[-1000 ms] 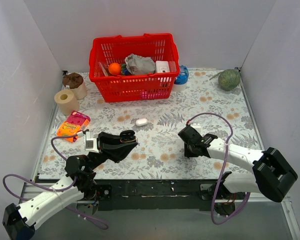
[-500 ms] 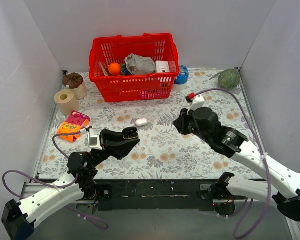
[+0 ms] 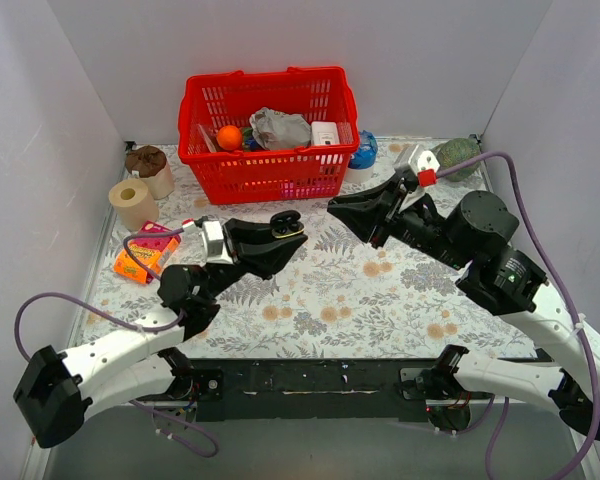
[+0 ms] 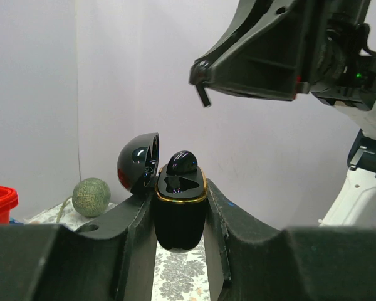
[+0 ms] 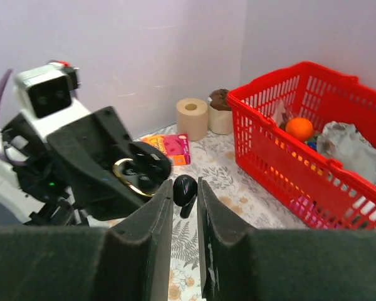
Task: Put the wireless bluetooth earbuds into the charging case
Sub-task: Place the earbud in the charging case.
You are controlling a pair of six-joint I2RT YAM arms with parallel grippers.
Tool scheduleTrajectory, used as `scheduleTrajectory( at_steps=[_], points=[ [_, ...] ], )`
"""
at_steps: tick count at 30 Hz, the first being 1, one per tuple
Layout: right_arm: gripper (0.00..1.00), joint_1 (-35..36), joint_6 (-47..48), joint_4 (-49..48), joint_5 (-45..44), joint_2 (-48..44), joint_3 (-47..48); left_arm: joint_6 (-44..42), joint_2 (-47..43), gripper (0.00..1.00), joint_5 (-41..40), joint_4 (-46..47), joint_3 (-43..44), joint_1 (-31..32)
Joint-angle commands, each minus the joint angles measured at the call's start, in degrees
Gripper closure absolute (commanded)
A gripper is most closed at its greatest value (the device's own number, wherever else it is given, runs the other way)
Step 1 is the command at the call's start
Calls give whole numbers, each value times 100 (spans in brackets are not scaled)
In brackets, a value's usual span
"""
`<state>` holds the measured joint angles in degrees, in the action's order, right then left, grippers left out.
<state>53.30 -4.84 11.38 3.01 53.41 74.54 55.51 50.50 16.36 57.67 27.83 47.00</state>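
- While the left gripper (image 4: 180, 202) clamps the open charging case (image 4: 180, 222) up in the air, one earbud (image 4: 182, 162) sits with its head above the well. A knock from the other arm could tip it out.
- The right gripper (image 5: 183, 187), fingers narrowed on the second earbud (image 5: 185, 191), hangs near the case without touching it. The pinch looks slight, so I'd guess the bud could twist or drop onto the floral table (image 3: 380, 290).
- If the stem arrives misaligned with the free well, it may jam against the gold rim (image 4: 175, 198) or the raised lid (image 4: 136, 164).
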Motion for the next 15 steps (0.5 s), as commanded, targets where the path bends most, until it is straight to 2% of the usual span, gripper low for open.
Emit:
scheduleTrajectory(
  at_steps=[1,8,15],
  points=[
    [99,67,229,-811,868,38,184,-295,662,100,209,657,503,19],
    [99,93,229,-1645,1281,-137,-377,-146,1427,100,394,1132,978,19],
    [99,111,238,-2428,1115,-366,-1134,57,1761,100,570,1256,1259,19]
  ],
)
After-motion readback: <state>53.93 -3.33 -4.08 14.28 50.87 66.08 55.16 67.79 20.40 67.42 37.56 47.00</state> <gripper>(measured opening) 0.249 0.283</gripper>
